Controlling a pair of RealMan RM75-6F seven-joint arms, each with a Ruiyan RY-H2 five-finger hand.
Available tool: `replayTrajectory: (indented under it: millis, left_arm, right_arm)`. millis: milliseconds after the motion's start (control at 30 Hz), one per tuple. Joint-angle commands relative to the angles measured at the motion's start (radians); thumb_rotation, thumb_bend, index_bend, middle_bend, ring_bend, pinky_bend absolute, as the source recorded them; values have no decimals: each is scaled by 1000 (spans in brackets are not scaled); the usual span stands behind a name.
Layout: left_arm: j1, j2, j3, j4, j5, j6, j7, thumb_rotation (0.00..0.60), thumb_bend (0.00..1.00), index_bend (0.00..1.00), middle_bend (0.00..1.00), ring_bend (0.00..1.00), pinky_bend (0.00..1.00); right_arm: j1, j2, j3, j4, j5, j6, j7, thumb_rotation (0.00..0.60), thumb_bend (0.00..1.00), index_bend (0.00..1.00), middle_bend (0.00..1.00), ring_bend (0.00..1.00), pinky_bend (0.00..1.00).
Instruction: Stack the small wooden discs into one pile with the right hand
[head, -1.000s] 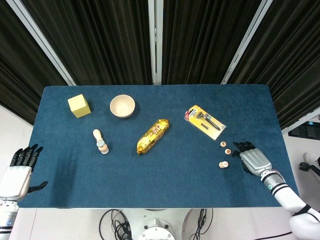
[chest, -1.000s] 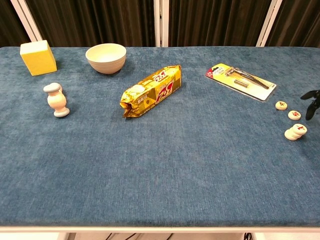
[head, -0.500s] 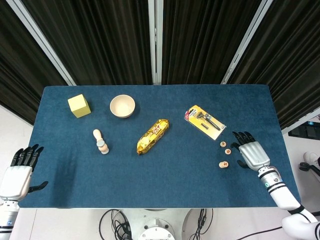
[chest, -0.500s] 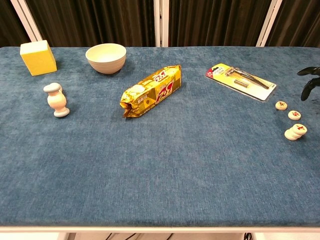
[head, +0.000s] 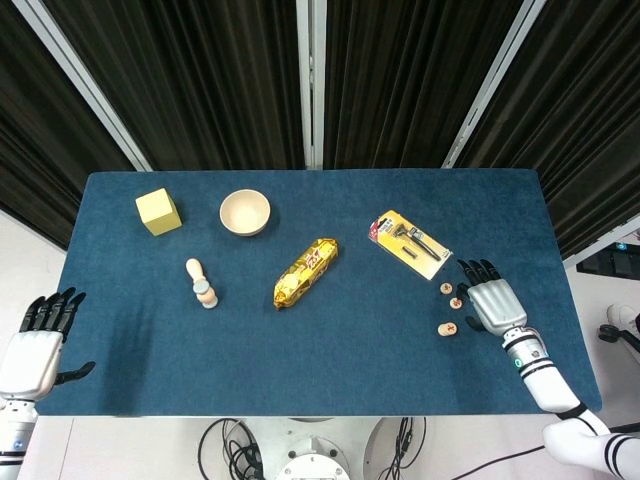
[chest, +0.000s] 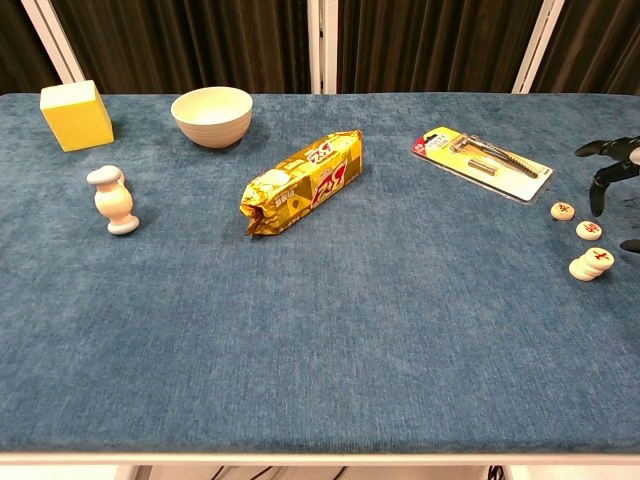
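Note:
Three spots of small wooden discs with red marks lie near the table's right edge: a far disc (head: 446, 288) (chest: 563, 210), a middle disc (head: 456, 303) (chest: 588, 230), and a short three-disc stack (head: 448, 328) (chest: 592, 263). My right hand (head: 489, 302) (chest: 608, 172) hovers just right of the far and middle discs, fingers spread, holding nothing. Only its dark fingertips show in the chest view. My left hand (head: 40, 338) stays open off the table's left front corner.
A razor blister pack (head: 410, 243) (chest: 483, 163) lies just behind the discs. A yellow snack bag (head: 305, 272) is mid-table. A cream bowl (head: 245, 212), yellow block (head: 158, 211) and small wooden pestle (head: 201, 283) stand on the left side.
My right hand has moved away from the front edge and leftward, closing in beside the far and middle discs. The discs and left hand have not moved.

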Motion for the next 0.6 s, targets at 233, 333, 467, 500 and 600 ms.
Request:
replayTrajectory:
  millis: [233, 333, 467, 500, 600]
  left_arm:
    - [-1, -1, 1, 3, -2, -3, 0, 600, 86, 56, 0, 0, 0]
    - [-2, -2, 1, 4, -2, -7, 1, 600, 86, 56, 0, 0, 0]
    - [-1, -1, 0, 4, -2, -3, -2, 600, 87, 56, 0, 0, 0]
    - [-1, -1, 0, 4, -2, -2, -3, 600, 87, 56, 0, 0, 0]
    - [0, 0, 0, 5, -3, -3, -5, 600, 86, 56, 0, 0, 0]
  right_arm:
    - [16, -36, 16, 26, 39, -39, -17, 600, 223, 439, 45, 0, 0]
    - [19, -44, 18, 31, 42, -43, -17, 600, 227, 439, 47, 0, 0]
    - [22, -49, 19, 36, 47, -50, -18, 600, 228, 439, 48, 0, 0]
    - [23, -49, 20, 37, 48, -51, -19, 600, 228, 439, 47, 0, 0]
    - [22, -50, 22, 37, 51, -49, -15, 600, 227, 439, 47, 0, 0]
